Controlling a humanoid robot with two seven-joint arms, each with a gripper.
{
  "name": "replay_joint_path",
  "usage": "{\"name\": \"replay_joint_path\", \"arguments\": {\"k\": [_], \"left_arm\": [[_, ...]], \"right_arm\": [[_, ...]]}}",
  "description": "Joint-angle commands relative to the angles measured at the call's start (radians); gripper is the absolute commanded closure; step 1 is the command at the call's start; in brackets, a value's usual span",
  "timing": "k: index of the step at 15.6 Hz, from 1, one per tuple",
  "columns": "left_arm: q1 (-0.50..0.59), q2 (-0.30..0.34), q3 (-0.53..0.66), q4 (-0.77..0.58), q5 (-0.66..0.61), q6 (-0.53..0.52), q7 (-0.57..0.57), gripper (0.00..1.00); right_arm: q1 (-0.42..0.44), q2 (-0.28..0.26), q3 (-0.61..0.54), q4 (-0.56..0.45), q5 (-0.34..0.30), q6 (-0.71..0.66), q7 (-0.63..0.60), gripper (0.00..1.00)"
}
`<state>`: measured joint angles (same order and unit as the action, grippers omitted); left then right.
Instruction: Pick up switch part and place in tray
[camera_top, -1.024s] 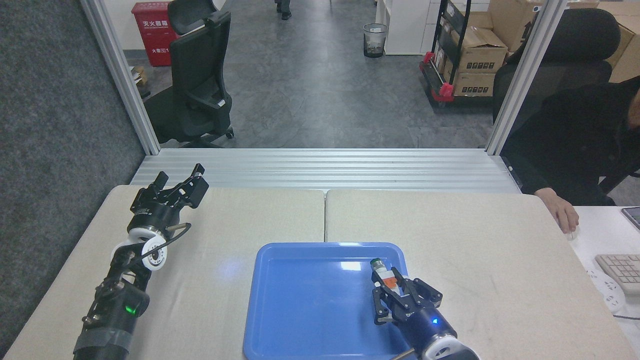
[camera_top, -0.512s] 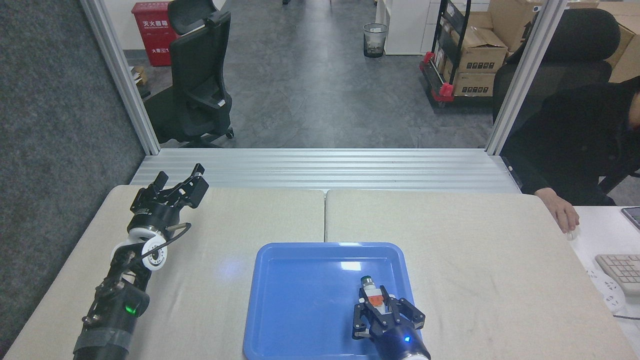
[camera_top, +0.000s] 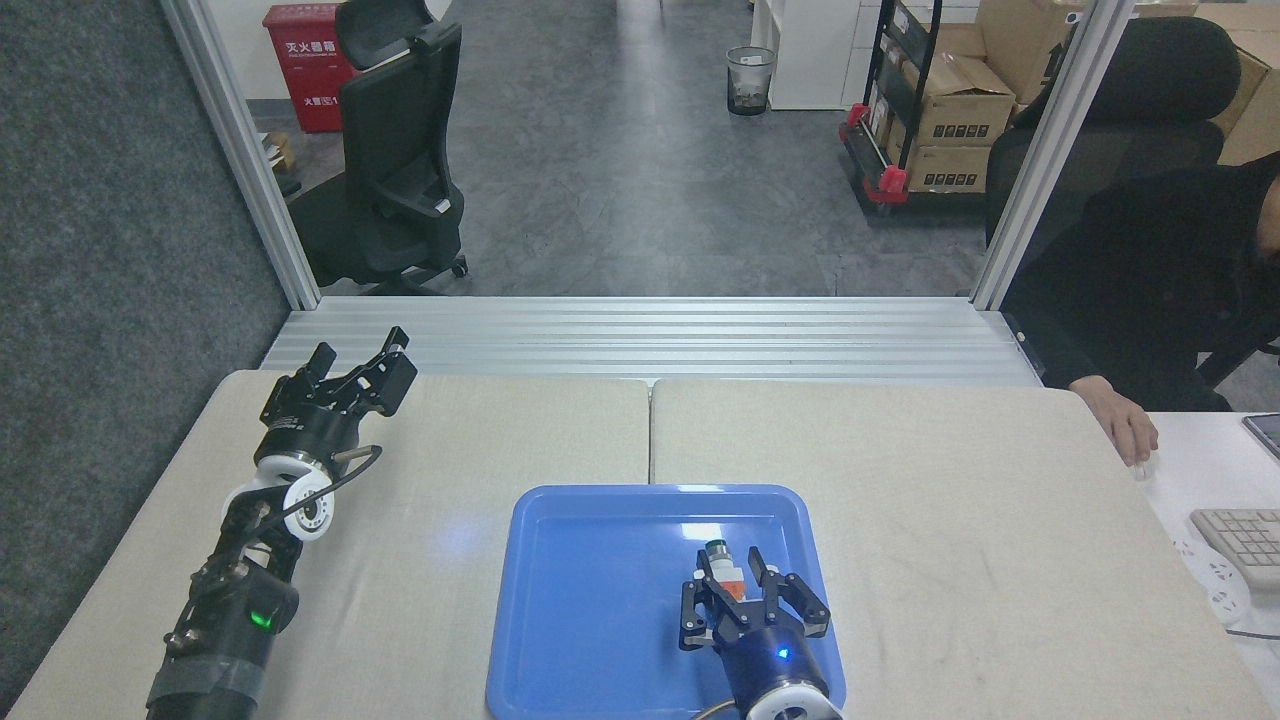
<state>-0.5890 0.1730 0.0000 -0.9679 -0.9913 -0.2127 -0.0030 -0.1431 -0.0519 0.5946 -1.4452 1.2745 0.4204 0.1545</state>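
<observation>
The switch part (camera_top: 717, 553) stands nearly upright over the right half of the blue tray (camera_top: 600, 610), dark cylindrical end pointing up and away, orange patch lower down. My right gripper (camera_top: 728, 572) comes in from the bottom edge and is open around the part, one finger on each side of it. Whether the part touches the tray floor I cannot tell. My left gripper (camera_top: 362, 372) rests over the table's far left corner, well away from the tray, fingers apart and holding nothing.
A person's hand (camera_top: 1128, 432) rests at the table's right edge, beside a keyboard (camera_top: 1240, 540) on a white desk. An aluminium rail (camera_top: 650, 340) runs along the table's far side. A seam (camera_top: 650, 430) splits the beige tabletop.
My right gripper, now open around the part, has moved left and toward the tray's middle, and the part has turned more upright. The left arm has not moved.
</observation>
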Motion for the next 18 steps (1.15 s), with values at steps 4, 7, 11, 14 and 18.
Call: {"name": "replay_joint_path", "arguments": {"k": [4, 7, 11, 14, 18], "left_arm": [[0.000, 0.000, -0.023, 0.000, 0.000, 0.001, 0.000, 0.00], [0.000, 0.000, -0.023, 0.000, 0.000, 0.001, 0.000, 0.00], [0.000, 0.000, -0.023, 0.000, 0.000, 0.001, 0.000, 0.00], [0.000, 0.000, -0.023, 0.000, -0.001, 0.001, 0.000, 0.00], [0.000, 0.000, -0.023, 0.000, 0.000, 0.001, -0.002, 0.00]], "right_arm": [[-0.205, 0.070, -0.250, 0.034, -0.032, -0.104, -0.176, 0.00], [-0.312, -0.104, -0.405, 0.147, -0.043, -0.314, -0.204, 0.00], [-0.357, -0.311, -0.446, 0.382, -0.095, -0.402, -0.193, 0.00], [-0.352, -0.358, -0.450, 0.462, -0.098, -0.402, -0.155, 0.00], [-0.343, -0.342, -0.464, 0.451, -0.151, -0.397, -0.179, 0.00]]}}
